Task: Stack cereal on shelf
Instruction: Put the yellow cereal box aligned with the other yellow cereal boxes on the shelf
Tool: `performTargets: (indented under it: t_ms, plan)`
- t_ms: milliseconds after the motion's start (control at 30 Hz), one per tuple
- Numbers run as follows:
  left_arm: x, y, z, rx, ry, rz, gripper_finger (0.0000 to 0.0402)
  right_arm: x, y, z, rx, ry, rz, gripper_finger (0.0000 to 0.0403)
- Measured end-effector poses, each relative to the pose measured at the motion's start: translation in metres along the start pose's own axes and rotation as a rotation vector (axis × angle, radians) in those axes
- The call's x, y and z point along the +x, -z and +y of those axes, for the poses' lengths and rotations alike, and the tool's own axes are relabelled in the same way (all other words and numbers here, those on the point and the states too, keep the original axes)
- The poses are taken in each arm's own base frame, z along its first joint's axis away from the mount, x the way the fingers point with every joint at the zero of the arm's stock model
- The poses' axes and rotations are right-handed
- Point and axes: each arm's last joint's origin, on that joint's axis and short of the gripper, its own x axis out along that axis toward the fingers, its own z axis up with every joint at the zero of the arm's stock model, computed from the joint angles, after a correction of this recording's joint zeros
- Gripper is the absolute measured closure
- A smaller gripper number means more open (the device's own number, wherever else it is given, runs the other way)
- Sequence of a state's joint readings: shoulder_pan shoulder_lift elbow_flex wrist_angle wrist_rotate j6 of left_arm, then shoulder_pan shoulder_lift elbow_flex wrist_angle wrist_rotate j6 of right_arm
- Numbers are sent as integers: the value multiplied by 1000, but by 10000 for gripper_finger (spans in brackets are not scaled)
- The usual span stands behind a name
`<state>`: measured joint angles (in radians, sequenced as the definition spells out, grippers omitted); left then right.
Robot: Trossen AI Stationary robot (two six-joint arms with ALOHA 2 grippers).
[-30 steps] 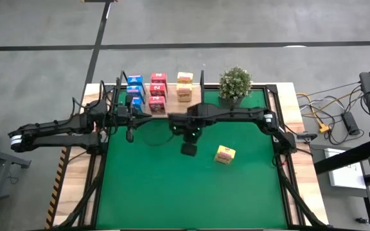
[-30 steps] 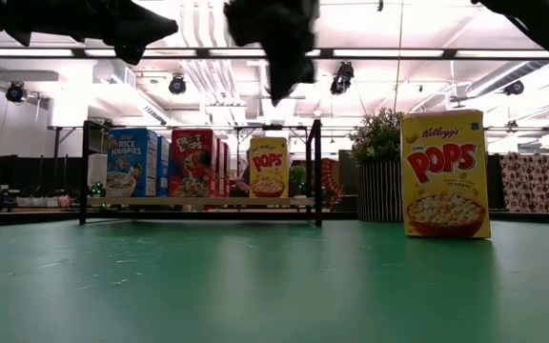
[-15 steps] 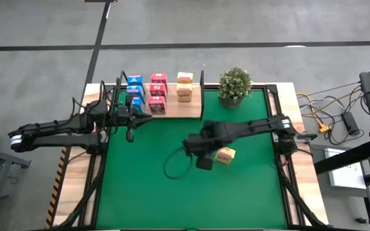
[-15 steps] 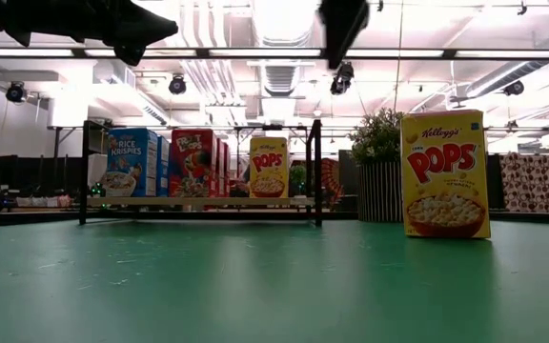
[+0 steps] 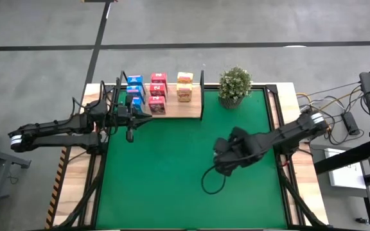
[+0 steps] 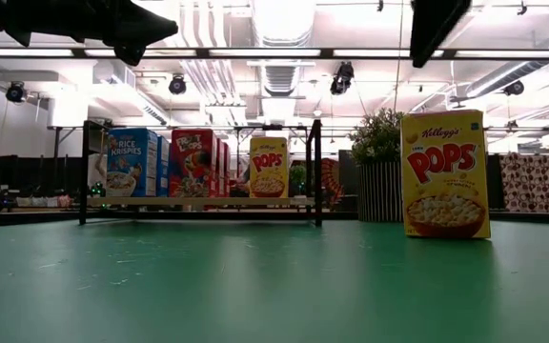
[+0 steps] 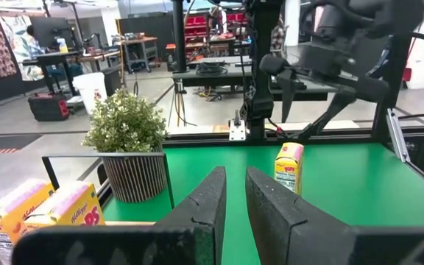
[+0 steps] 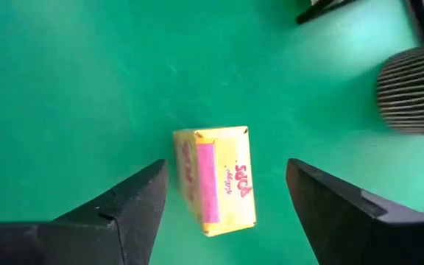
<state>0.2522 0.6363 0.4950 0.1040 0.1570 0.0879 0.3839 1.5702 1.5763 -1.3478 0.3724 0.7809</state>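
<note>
A green mat [image 5: 172, 179] is shown covering the table, with grey floor around it in the high view and a lit workshop behind it in the low view. The light wooden shelf with thin black end frames [image 5: 191, 109] is seen at the upper left of the mat, carrying blue [image 5: 134, 81], pink-red [image 5: 158, 79] and yellow small printed cereal boxes [image 5: 185, 78] in three columns; the yellow column appears to be one box short. A potted green plant [image 5: 234, 84] is placed just beside the shelf's right end.

The right arm has been swung, over the last second, from the shelf front at frame centre to the right of centre in the high view, and the right gripper [image 8: 227, 199] has been opened wide from a shut state. It is now held directly above the last yellow Pops cereal box [image 8: 216, 179], which is hidden beneath the arm in the high view but is seen standing upright on the mat at the right of the low view, well apart from the shelf. The fingers [image 8: 124, 206] straddle the box from above without touching it, so a descent and grasp are judged to be the next step, with the task near completion.

The left gripper [image 7: 234, 202] is held nearly closed and empty by the shelf's blue column.
</note>
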Motion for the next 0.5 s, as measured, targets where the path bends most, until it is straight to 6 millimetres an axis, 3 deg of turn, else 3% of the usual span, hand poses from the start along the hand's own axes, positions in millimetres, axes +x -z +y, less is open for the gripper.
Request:
performTargets:
  t_ms: [167,500]
  plan:
    - [0,0,0,0,0,0,365,7,25,-14,85,-73,-56,133]
    - [0,0,0,0,0,0,365,47,59,-26,142,-130,-108,133]
